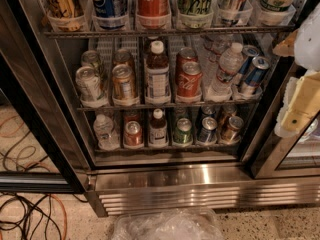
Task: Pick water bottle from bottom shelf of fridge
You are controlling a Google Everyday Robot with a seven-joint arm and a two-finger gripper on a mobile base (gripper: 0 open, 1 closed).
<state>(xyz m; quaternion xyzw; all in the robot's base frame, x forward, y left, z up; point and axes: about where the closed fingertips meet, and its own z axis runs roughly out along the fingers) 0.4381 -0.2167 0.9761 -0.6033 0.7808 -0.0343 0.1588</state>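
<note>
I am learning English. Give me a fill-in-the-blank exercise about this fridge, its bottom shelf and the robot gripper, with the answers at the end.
1. The small water bottle stands at the far ____ end of the bottom shelf.
2. The front row of that shelf holds ____ drinks in all.
3. The taller clear bottle stands on the shelf directly ____ the bottom one.
4. The gripper hangs at the ____ edge of the view, outside the fridge.
Answers: left; six; above; right.

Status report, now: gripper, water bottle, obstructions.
Gripper at right edge, outside the fridge. Water bottle upright, far-left lane of bottom shelf, untouched. Red can in next lane; nothing in front.
</note>
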